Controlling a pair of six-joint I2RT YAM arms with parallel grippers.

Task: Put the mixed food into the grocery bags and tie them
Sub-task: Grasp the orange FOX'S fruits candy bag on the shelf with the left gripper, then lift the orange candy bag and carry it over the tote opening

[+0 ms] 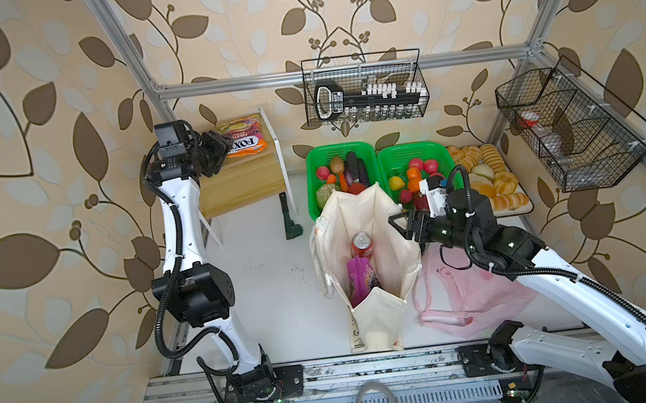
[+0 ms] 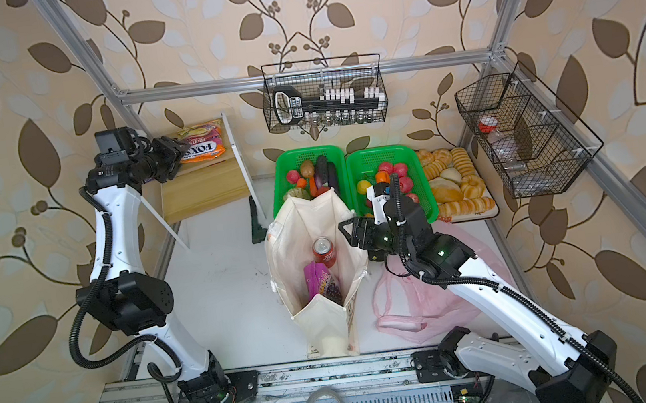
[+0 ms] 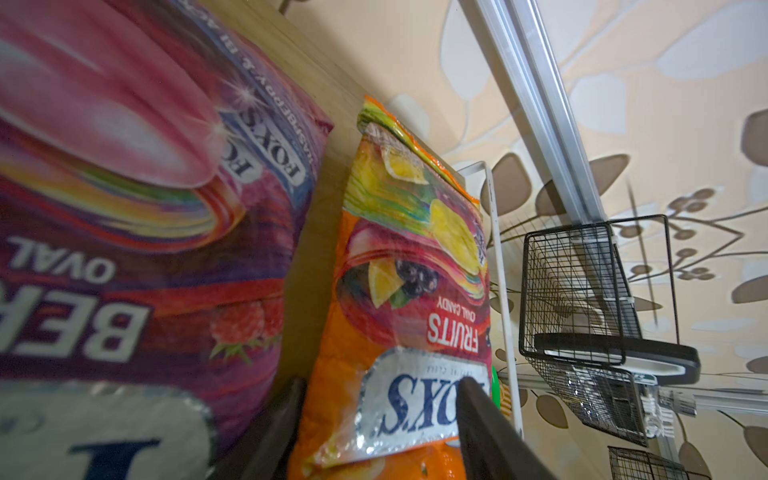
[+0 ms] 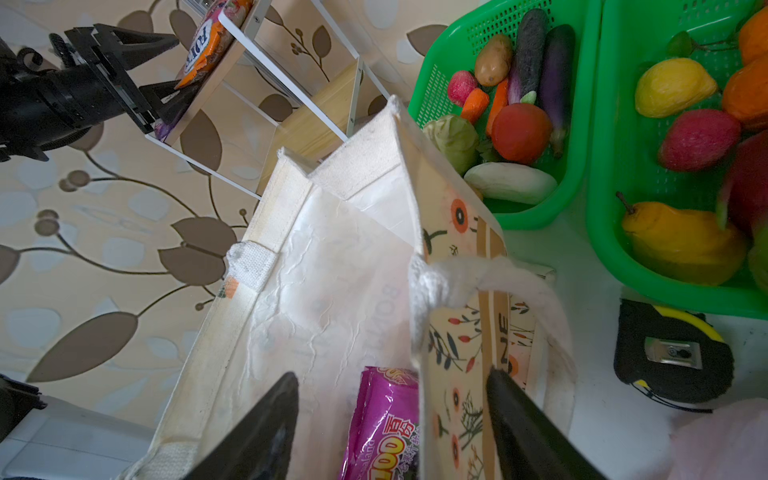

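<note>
Left hand, at 11 o'clock, straddled the orange FOX'S packet on the shelf; grip was unconfirmed. Right hand stood wide astride the canvas tote wall at centre. Risk: a shallow edge pinch could let the slick packet slip during transfer.

At the back of the counter, the left green basket and right green basket stand side by side, with bread rolls just beside the right one. A purple-pink FOX'S packet lies on the wooden shelf. A black tape measure sits near the baskets.
</note>
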